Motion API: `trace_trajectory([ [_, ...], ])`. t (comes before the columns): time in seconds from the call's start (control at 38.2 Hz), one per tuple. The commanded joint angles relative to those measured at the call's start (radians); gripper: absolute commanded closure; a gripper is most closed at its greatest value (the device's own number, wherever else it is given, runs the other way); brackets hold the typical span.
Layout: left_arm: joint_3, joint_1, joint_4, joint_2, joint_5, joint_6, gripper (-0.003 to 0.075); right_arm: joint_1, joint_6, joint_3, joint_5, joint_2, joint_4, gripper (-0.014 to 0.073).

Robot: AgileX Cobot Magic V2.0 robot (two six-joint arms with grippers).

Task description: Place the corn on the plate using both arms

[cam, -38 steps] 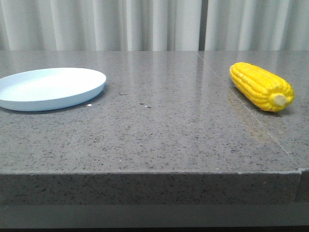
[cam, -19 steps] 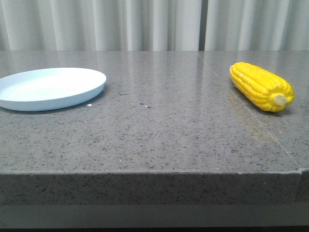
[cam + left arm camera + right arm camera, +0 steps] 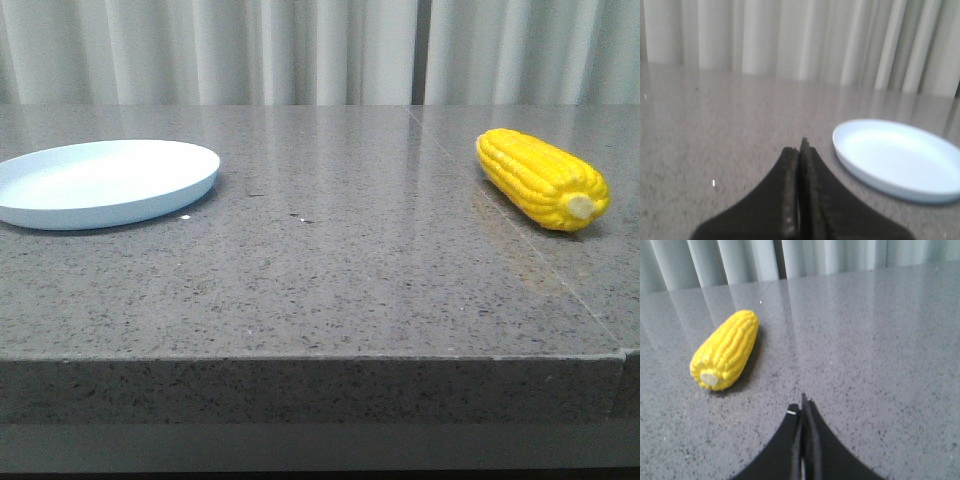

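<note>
Left gripper (image 3: 801, 150): black jaws pressed together, nothing between them, tips above bare counter. Right gripper (image 3: 803, 407): same, jaws closed and empty.

Bright yellow corn cob (image 3: 542, 179) with neat kernel rows and a pale cream stub end lies on its side at the right of the front view, stub turned toward the camera and the lower right. Round, shallow, pale blue-white plate (image 3: 105, 182) with a low raised rim sits at the far left of that view, cut by the frame edge, nothing on it. Corn and plate well apart.

Front view shows neither gripper; only the wrist views do. Left wrist view holds the plate (image 3: 897, 159) at right centre, no corn. Right wrist view holds the corn (image 3: 725, 351) at left centre, no plate; it lies apart from the closed jaws.

Grey speckled stone counter (image 3: 330, 270): front edge runs across the lower front view; a seam passes diagonally just beside the corn. Broad bare counter between corn and plate. Pale pleated curtain (image 3: 300, 50) behind the far edge.
</note>
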Motion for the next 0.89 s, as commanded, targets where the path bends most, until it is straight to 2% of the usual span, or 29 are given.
trace_trajectory([
  [0.0, -0.022, 0.001, -0.01, -0.016, -0.22, 0.0, 0.0741, -0.006, -0.004, -0.075, -0.093, -0.017, 0.001, 0.0664],
  [0.1, -0.113, 0.001, 0.001, -0.011, -0.209, 0.0, 0.0741, -0.006, -0.004, -0.169, -0.049, -0.016, 0.001, 0.0664],
  [0.26, -0.31, 0.001, 0.116, 0.052, -0.049, 0.0, 0.0741, -0.006, -0.004, -0.351, 0.057, 0.055, 0.001, 0.0664],
  [0.44, -0.509, 0.001, 0.128, 0.244, 0.153, 0.0, 0.0741, -0.006, -0.004, -0.577, 0.173, 0.301, 0.001, 0.0664],
  [0.6, -0.567, 0.001, 0.128, 0.381, 0.194, 0.0, 0.0741, -0.005, -0.004, -0.685, 0.216, 0.487, 0.002, 0.0664],
  [0.78, -0.567, 0.001, 0.128, 0.402, 0.18, 0.0, 0.0737, -0.005, -0.004, -0.697, 0.21, 0.535, 0.002, 0.0661],
  [0.86, -0.567, 0.001, 0.128, 0.402, 0.18, 0.0, 0.0687, -0.005, -0.004, -0.697, 0.211, 0.535, 0.002, 0.0617],
])
